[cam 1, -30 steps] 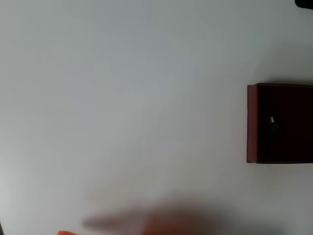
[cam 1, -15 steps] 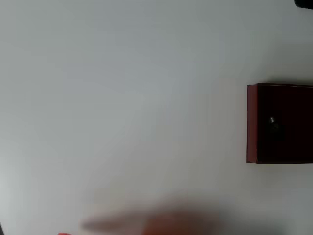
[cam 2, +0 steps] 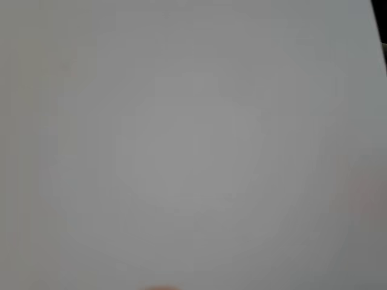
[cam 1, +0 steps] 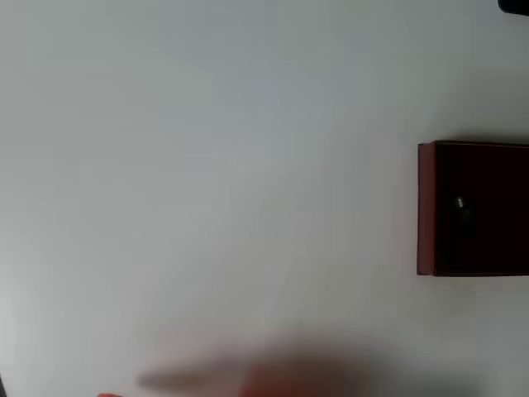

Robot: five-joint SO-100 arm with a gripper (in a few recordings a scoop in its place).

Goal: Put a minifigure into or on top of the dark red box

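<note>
**At the bottom edge: arm barely in frame, figure already in the box**

Along the overhead view's bottom edge you get only a blur with an orange sliver, probably the arm; whether the fingers are spread or clenched you cannot tell. Far right, the box (cam 1: 426, 207) sits cut by the frame edge, and the figure (cam 1: 461, 207) lies on its dark floor. Judge it light, hard and slick, so pinch the torso, not the head. Around the box, the table (cam 1: 207, 165) gives you wide bare room; mind the box's walls.
</note>
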